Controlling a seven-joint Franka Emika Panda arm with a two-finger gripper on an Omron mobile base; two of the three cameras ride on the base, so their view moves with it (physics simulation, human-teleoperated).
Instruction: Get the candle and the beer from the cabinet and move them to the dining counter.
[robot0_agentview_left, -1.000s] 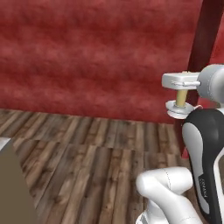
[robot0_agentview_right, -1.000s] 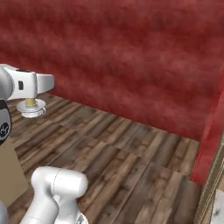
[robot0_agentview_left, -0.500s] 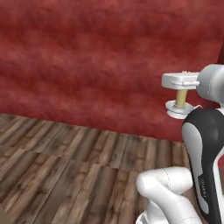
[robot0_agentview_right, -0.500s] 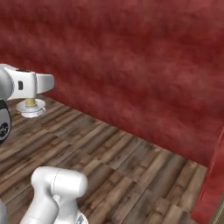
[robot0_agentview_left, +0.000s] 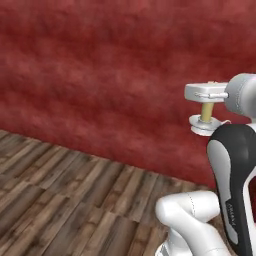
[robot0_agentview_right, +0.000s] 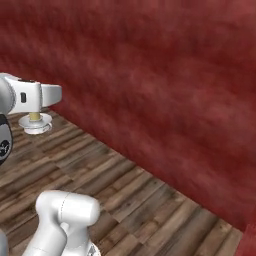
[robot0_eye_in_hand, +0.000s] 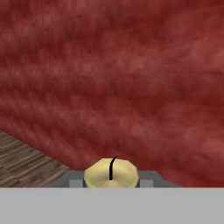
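The candle (robot0_agentview_left: 205, 112) is a pale yellow stick upright in a small silver dish holder. It hangs in the air in front of the arm, and my gripper (robot0_agentview_left: 205, 95) is shut on the stick near its top. From the right base view the candle (robot0_agentview_right: 35, 117) hangs under the gripper (robot0_agentview_right: 36, 99) at the left edge. In the hand view the candle top (robot0_eye_in_hand: 111, 173) with its black wick sits between the grey fingertips (robot0_eye_in_hand: 75, 180). The beer, the cabinet and the dining counter are out of view.
A dark red wall (robot0_agentview_left: 100, 75) stands across the whole background, close ahead. Below it runs a dark wooden plank floor (robot0_agentview_left: 60, 200), also seen as floor (robot0_agentview_right: 140, 195) to the right of the arm.
The whole picture has shifted, so the base has moved: the wall looms larger and the tan edge and red post have slid out. The candle stays in the gripper as before.
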